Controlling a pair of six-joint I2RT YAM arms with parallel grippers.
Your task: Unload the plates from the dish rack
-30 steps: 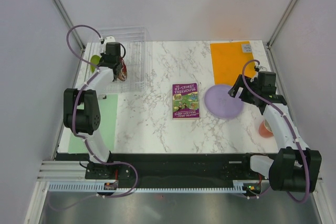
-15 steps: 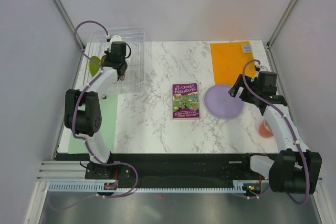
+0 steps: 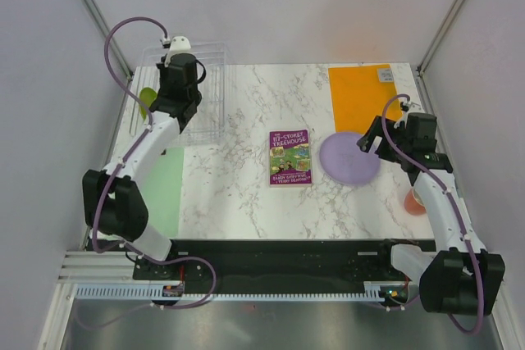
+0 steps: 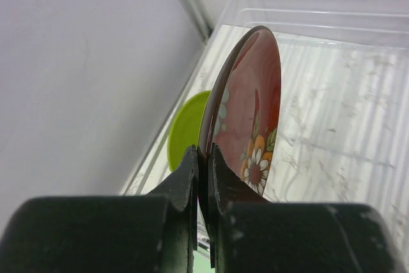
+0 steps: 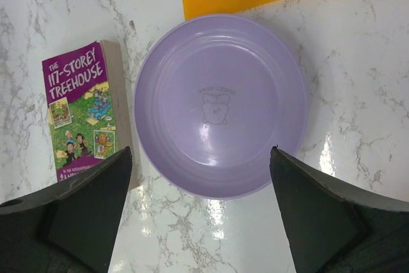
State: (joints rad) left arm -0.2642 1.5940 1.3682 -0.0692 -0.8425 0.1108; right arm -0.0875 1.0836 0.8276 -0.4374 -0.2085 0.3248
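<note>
My left gripper (image 4: 203,158) is shut on the lower rim of the dark red flowered plate (image 4: 249,107), which stands on edge over the clear dish rack (image 4: 332,23). Behind it, by the rack's left side, a lime green plate (image 4: 186,129) stands on edge. In the top view the rack (image 3: 212,79) lies at the back left and my left wrist hides the red plate. My right gripper (image 5: 201,149) hangs open above the near rim of the lavender plate (image 5: 220,103), which lies flat on the marble table (image 3: 246,186), with nothing between its fingers.
A purple book (image 3: 289,156) lies just left of the lavender plate (image 3: 350,156). An orange mat (image 3: 359,92) is at the back right and a pale green mat (image 3: 164,190) at the front left. An orange-pink cup (image 3: 414,200) stands beside my right forearm.
My left wrist has risen and drawn back over the rack with the dark red plate, which it now hides from above; its elbow has swung left. The right arm has barely moved.
</note>
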